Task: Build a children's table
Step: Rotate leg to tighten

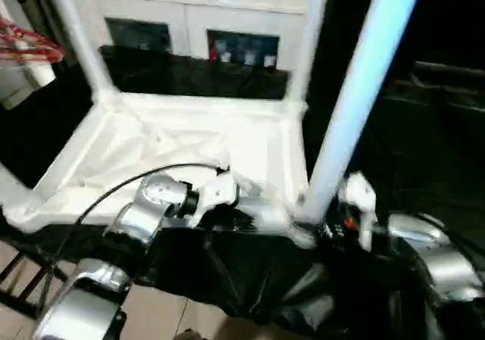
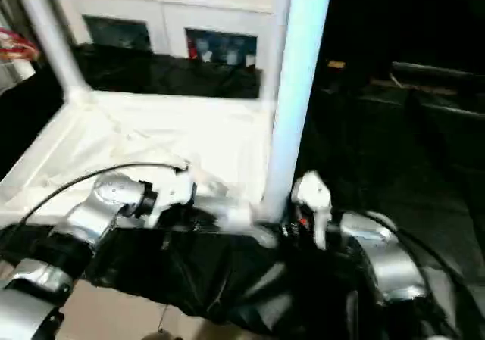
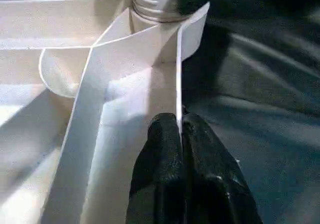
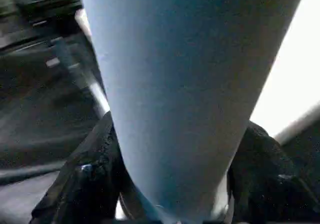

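The white table top (image 1: 174,151) lies underside up on a black cloth, ribs showing. Legs stand in its corner sockets: far left leg (image 1: 79,33), far right leg (image 1: 311,29) and the tall near right leg (image 1: 356,98). My left gripper (image 3: 181,129) is shut on the thin near rim of the top, close to the near right socket (image 3: 155,9). My right gripper (image 4: 175,184) sits at the base of the near right leg (image 4: 185,84), one black finger (image 4: 90,179) pressed to each side of the tube.
A white cabinet with glass doors (image 1: 189,22) stands behind the table. The black cloth (image 1: 250,279) drapes over the near edge. A red item (image 1: 30,48) hangs at the far left. Dark furniture (image 1: 439,90) is on the right. A black cable (image 1: 98,196) loops over my left forearm.
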Robot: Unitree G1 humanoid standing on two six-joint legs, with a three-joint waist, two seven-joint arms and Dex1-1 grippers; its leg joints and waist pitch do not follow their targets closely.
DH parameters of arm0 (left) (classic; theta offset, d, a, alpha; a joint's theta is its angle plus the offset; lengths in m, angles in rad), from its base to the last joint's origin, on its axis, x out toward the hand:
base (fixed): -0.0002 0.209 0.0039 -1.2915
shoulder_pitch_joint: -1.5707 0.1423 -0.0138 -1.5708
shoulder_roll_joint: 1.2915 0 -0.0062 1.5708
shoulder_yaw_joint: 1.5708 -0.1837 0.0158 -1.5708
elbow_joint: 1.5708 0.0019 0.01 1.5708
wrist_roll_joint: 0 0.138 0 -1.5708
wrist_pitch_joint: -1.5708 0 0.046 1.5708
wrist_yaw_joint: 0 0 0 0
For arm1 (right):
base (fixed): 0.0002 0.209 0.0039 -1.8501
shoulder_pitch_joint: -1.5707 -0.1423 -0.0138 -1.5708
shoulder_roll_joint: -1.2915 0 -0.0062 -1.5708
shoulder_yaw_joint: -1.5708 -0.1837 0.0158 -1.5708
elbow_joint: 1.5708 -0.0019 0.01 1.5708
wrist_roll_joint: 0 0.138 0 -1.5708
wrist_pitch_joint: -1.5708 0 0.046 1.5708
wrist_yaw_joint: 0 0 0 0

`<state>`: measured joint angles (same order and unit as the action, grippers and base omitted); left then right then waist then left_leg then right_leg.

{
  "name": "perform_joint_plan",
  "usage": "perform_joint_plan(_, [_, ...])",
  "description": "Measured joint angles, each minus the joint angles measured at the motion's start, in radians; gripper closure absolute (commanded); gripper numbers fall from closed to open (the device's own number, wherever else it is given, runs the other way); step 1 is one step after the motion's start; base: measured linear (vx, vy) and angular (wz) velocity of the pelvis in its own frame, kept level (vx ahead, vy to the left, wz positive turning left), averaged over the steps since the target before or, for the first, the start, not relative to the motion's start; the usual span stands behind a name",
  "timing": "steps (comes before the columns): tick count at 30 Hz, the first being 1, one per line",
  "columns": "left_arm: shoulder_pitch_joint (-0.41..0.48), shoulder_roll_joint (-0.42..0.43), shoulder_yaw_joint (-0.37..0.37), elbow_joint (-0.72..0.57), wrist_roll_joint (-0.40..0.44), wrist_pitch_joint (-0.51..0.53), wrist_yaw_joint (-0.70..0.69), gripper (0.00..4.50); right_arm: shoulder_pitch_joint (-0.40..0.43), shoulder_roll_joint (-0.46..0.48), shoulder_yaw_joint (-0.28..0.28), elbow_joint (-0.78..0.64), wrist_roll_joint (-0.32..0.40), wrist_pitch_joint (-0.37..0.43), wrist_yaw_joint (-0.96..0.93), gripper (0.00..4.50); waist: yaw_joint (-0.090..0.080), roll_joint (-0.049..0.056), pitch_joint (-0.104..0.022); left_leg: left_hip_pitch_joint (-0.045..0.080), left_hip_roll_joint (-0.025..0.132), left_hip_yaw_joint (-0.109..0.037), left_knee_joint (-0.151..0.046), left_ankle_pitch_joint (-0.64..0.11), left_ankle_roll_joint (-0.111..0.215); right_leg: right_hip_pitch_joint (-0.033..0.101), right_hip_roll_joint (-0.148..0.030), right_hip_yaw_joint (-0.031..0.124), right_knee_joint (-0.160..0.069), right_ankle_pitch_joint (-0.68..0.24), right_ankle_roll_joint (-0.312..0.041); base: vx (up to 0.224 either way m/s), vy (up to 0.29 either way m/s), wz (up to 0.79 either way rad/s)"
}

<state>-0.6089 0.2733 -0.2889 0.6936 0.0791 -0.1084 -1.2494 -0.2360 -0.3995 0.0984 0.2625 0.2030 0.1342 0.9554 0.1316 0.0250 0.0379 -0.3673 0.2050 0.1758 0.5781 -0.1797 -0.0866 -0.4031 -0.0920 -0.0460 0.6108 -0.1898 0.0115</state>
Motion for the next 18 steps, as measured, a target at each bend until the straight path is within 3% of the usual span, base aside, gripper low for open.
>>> perform_joint_plan(6, [-0.015, -0.067, 0.019, 0.030, 0.051, 0.040, 0.179, 4.50, -0.062, 0.139, -0.056, 0.093, -0.057, 0.008, -0.298, 2.00, -0.020, 0.003, -0.002, 0.001, -0.001, 0.000, -0.003, 0.000, 0.000, 0.002, 0.000, 0.000, 0.000, 0.000, 0.000, 0.000, 0.000, 0.00])
perform_joint_plan(13, [-0.050, -0.156, 0.027, 0.071, 0.087, 0.109, 0.364, 4.50, -0.173, 0.243, -0.094, 0.224, -0.130, 0.008, -0.587, 2.00, -0.023, 0.006, -0.004, 0.001, -0.001, 0.000, -0.003, 0.000, 0.000, 0.003, 0.000, 0.001, 0.000, 0.000, 0.000, 0.000, 0.000, 0.00])
perform_joint_plan(14, [-0.050, -0.163, 0.029, 0.071, 0.090, 0.113, 0.372, 4.50, -0.176, 0.246, -0.094, 0.234, -0.136, -0.005, -0.602, 1.65, -0.023, 0.008, -0.005, 0.001, -0.001, 0.000, -0.003, 0.000, 0.000, 0.003, 0.000, 0.001, -0.001, 0.000, 0.000, 0.000, 0.000, 0.00])
perform_joint_plan(18, [-0.050, -0.166, 0.031, 0.070, 0.092, 0.115, 0.380, 4.50, -0.190, 0.260, -0.102, 0.260, -0.139, -0.022, -0.615, 1.27, -0.022, 0.011, -0.007, 0.000, -0.001, 0.000, -0.003, 0.000, 0.000, 0.003, 0.000, 0.001, -0.001, -0.001, 0.002, 0.000, 0.000, 0.00])
